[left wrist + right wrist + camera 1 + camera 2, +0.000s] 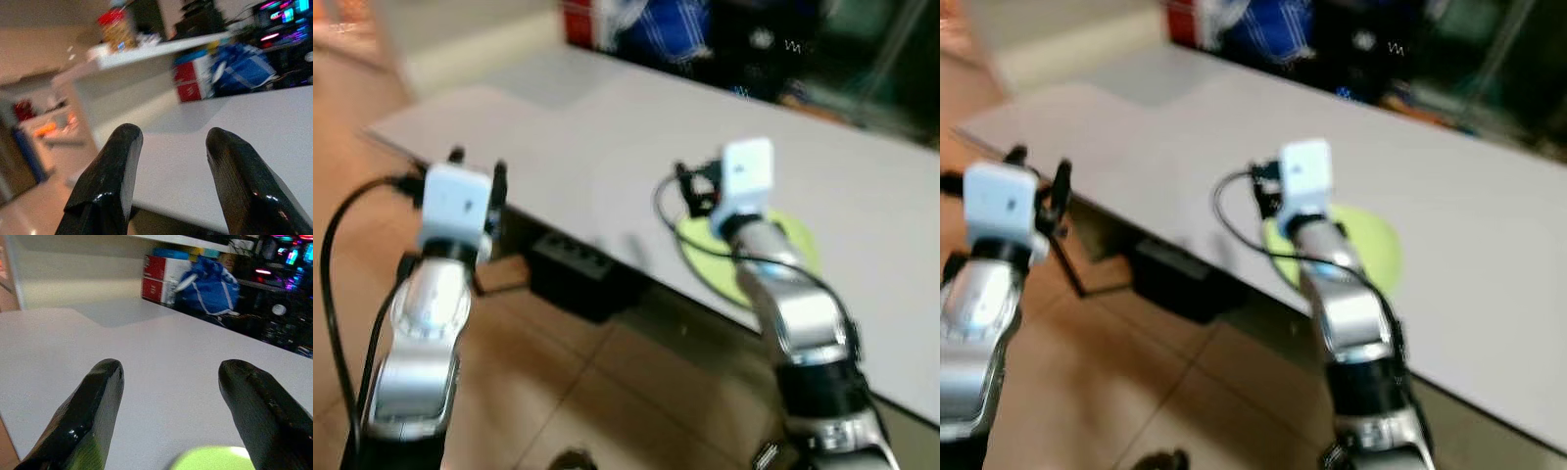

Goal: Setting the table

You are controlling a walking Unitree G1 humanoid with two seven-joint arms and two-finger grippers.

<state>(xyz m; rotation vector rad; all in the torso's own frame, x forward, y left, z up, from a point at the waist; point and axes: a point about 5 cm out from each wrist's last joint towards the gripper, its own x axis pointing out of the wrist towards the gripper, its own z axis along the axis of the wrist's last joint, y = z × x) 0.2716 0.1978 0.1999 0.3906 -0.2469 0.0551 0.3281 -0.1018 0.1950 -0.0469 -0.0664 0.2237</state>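
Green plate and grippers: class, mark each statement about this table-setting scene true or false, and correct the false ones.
1. The green plate lies on the white table, near its front edge. True.
2. The right gripper is shut on the plate. False: its fingers stand apart, above the plate, with nothing between them.
3. The left gripper is open and empty. True.
4. The left gripper is over the middle of the table. False: in the eye views it is at the table's front edge, with the tiled floor below the arm.
5. A blue bag lies beyond the far side of the table. True.
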